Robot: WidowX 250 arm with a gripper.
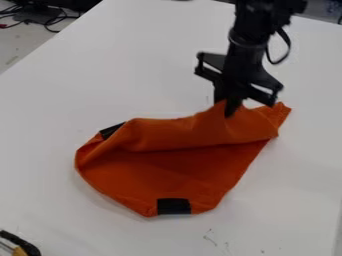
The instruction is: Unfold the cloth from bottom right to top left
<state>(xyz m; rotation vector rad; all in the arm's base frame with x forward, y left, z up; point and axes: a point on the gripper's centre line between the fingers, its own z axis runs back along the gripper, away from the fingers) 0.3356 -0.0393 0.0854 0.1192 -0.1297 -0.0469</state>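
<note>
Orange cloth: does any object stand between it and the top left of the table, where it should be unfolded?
Nothing visible stands between the orange cloth and the top left of the table. The black and yellow item lies at lower left, off that path.

Cloth (174,170): soft orange fabric, matt, creased. Worktop (73,105): smooth white surface with a faint sheen. Patches (174,206): black, matt.

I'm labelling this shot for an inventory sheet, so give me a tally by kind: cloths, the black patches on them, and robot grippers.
Orange fabric cloth: 1
Black rectangular patches on the cloth, one at its lower edge, one at its upper left: 2
Black robot gripper: 1
Total: 4
</note>
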